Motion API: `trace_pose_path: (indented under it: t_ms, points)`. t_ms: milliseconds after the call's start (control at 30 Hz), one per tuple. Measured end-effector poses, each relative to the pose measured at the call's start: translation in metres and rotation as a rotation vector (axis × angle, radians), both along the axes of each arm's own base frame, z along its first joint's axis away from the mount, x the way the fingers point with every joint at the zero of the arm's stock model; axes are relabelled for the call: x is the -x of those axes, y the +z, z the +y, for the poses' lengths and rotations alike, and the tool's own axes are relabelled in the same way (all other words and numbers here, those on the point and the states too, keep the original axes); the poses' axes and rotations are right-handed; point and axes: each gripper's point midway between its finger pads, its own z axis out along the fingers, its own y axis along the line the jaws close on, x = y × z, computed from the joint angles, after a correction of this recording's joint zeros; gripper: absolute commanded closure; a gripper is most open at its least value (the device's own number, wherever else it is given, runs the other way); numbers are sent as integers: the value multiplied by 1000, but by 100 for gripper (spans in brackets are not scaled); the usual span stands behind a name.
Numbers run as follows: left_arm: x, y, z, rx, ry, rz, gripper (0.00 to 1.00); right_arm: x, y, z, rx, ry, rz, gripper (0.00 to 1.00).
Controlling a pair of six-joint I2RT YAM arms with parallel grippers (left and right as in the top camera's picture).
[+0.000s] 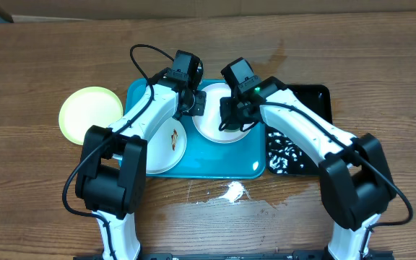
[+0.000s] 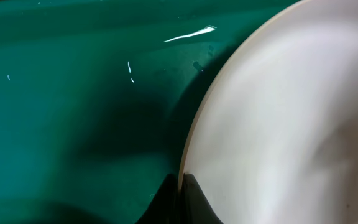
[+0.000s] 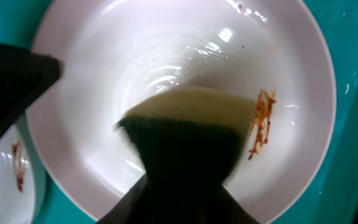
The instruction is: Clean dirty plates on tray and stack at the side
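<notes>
Step in hand: scrubbing, plate two of three by the look of it. Left gripper [image 1: 193, 102] pressed together on the rim of the centre plate [image 1: 211, 128]; in the left wrist view the rim runs straight into its dark finger [image 2: 194, 202], so it seems to be steadying the plate. Right gripper [image 1: 231, 119] hangs over the same plate's bowl with a pale pad [image 3: 188, 106] under it, sponge-like and touching the plate. Cannot tell if the right gripper's jaws are clamped on the pad or loosening; the fingers are just a dark blur.

Brown smear [image 3: 261, 124] sits just beside the pad, on the plate's slope on the side away from the left gripper, not wiped yet. Centre plate lies on the turquoise tray [image 1: 215, 167], directly under both grippers. Second white plate [image 1: 161, 148], also smeared, is on the tray just beside the left gripper, on its near side. Yellow-green plate [image 1: 89, 114] is off the tray on the table [image 1: 49, 202], well out beyond the left gripper, and looks clean, probably the start of the stack.

Black tray [image 1: 302, 101] lies under the right arm. White spill [image 1: 231, 193] on the table near the tray's front edge.

Next move calls for sliding the pad sideways over the smear with the rim held firm, then lifting the plate out to the yellow-green one.
</notes>
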Motion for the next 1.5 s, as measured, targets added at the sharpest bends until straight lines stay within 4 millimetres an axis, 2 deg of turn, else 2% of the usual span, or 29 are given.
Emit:
trace_pose_path:
  t_ms: [67,267,433,700,767,833,867,900,1033,1200,1233,1300,1333,1367,1500]
  points:
    - [0,0,0,0,0,0,96,-1,-5,1,3,3,4,50]
    - [1,0,0,2,-1,4,96,-1,-9,0,6,2,9,45]
    - [1,0,0,1,-1,5,96,14,-14,-9,45,3,72,41]
    - [1,0,0,1,-1,5,96,16,-15,-10,50,2,82,42]
    - [2,-1,0,0,-1,8,96,14,-15,-9,45,3,74,50]
    - [2,-1,0,0,-1,9,96,14,-19,-8,42,4,66,76]
    - [2,-1,0,0,-1,9,96,14,-20,-9,43,-1,67,84]
    - [2,-1,0,0,-1,9,96,15,-23,-9,46,1,73,88]
    - [3,-1,1,-2,0,12,96,18,-28,-8,40,4,92,96]
    - [4,-3,1,-3,0,16,96,20,-28,-6,28,11,102,96]
    - [4,-3,1,-4,0,16,96,19,-28,-6,25,11,100,96]
    - [4,-3,1,-3,0,16,96,19,-28,-5,21,8,101,64]
    - [4,-3,1,-3,0,16,96,19,-28,-5,18,4,102,56]
    - [4,-3,1,-3,-1,16,96,19,-28,-4,15,-1,102,51]
    - [5,-3,1,-3,-1,19,96,20,-33,-5,16,-8,109,51]
